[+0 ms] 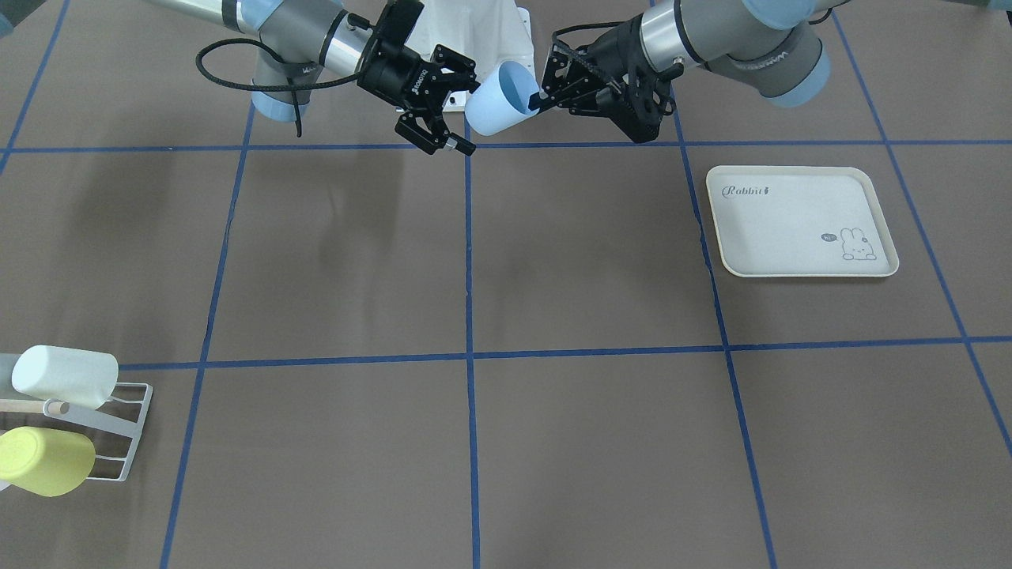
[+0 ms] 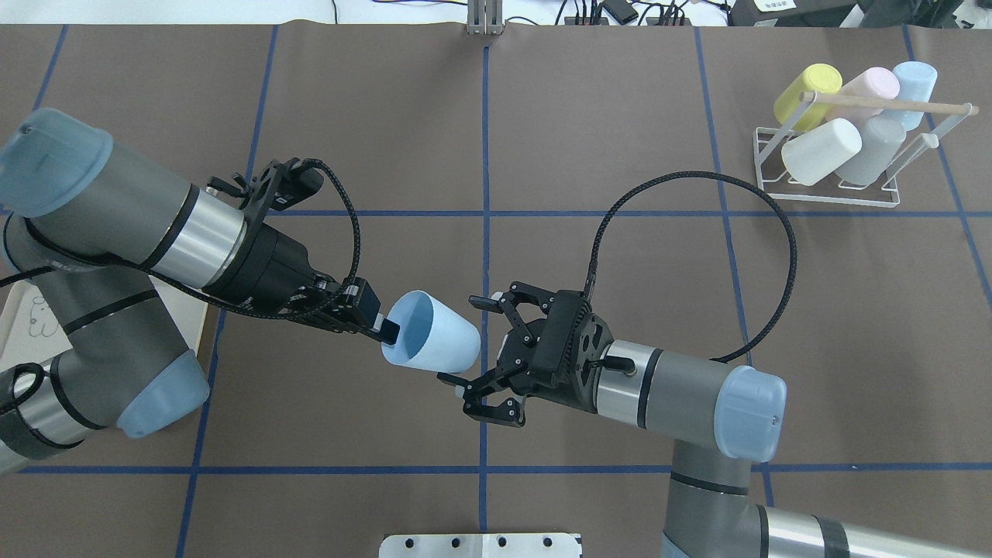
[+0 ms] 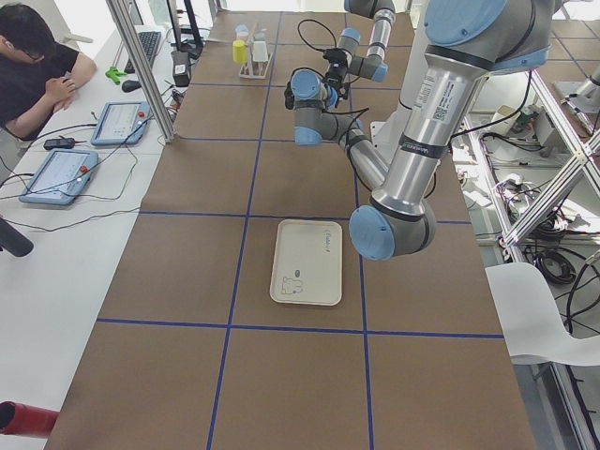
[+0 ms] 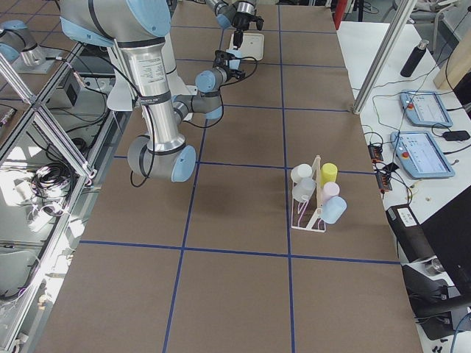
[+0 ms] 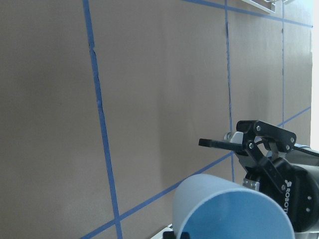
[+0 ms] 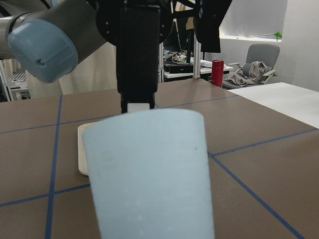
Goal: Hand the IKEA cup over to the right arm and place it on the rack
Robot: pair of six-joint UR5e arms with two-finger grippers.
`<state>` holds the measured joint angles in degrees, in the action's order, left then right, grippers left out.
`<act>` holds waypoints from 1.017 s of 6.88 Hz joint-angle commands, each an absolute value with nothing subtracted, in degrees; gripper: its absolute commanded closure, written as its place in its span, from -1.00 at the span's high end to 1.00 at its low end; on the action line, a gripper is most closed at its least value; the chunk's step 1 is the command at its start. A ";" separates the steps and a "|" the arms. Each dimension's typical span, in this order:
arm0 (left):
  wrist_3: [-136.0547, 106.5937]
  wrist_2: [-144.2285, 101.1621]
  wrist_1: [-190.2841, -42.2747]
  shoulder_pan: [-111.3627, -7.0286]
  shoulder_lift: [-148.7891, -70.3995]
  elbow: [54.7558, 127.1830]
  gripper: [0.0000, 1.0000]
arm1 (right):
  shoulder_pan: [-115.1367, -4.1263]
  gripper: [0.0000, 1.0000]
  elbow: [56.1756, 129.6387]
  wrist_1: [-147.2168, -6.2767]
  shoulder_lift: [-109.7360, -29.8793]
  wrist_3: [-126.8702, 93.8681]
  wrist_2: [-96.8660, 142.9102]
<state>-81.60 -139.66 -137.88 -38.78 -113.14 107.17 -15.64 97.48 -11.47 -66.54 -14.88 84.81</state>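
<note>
My left tool (image 2: 385, 333) pinches the blue IKEA cup (image 2: 434, 345) only at its rim, so my right tool (image 2: 462, 341), wide open at its 3 o'clock, may knock it loose.

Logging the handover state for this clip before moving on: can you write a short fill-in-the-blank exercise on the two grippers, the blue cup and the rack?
1. The left gripper is shut on the ____ of the pale blue plastic cup.
2. The right gripper, at the cup's closed end, is ____.
3. The white wire rack with a wooden dowel carries ____ cups.

Missing words: rim; open; five.
</note>
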 commanded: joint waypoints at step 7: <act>-81.91 -139.48 -137.99 -38.67 -113.38 106.26 -1.00 | -14.41 0.89 97.73 -11.34 -66.36 -14.85 84.81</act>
